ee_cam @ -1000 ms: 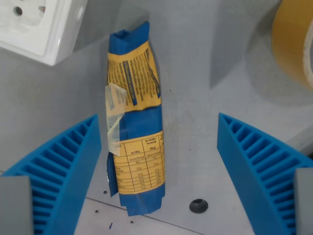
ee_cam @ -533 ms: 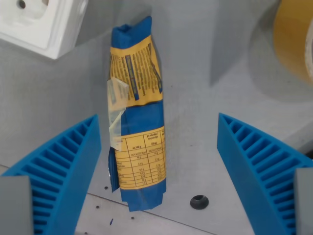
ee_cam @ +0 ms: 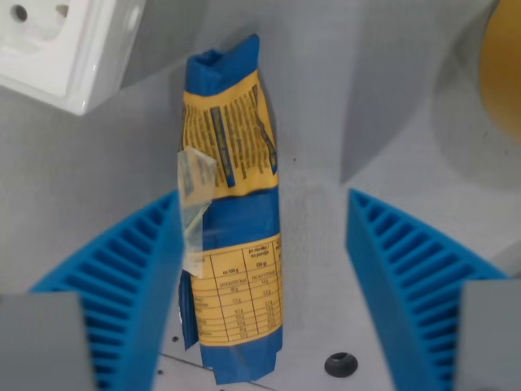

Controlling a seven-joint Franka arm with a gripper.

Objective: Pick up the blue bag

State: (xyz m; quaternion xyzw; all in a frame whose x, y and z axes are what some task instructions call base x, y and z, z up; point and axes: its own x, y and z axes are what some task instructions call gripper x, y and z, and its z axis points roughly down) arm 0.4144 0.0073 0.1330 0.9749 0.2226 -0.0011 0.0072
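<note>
At the bottom of the frame, nearest the camera, the gripper (ee_cam: 262,285) shows as two blue ribbed fingers. One finger (ee_cam: 122,293) fills the lower left, the other (ee_cam: 407,285) the lower right, each ending in a grey block at the bottom edge. The jaws stand apart with a wide gap between them and grip nothing.

Standing lengthwise in that gap, closer to the left finger, is the blue bag (ee_cam: 232,220). It is a narrow packet lying on a grey table (ee_cam: 326,122), running from the bottom centre of the frame up to the upper centre. Its lower edge appears to touch or nearly touch the left finger; the picture does not settle which. A clear stretch of table separates it from the right finger. The packet carries yellow label panels with small print, too small to read, and a strip of clear tape (ee_cam: 194,208) along its left edge.

Just right of the packet's lower end, near the bottom edge, sits a small dark round hole (ee_cam: 340,364) in the table.

Farther off, a white power socket (ee_cam: 61,45) fills the upper left corner, and a blurred yellow object (ee_cam: 501,73) is cut off by the upper right edge.
</note>
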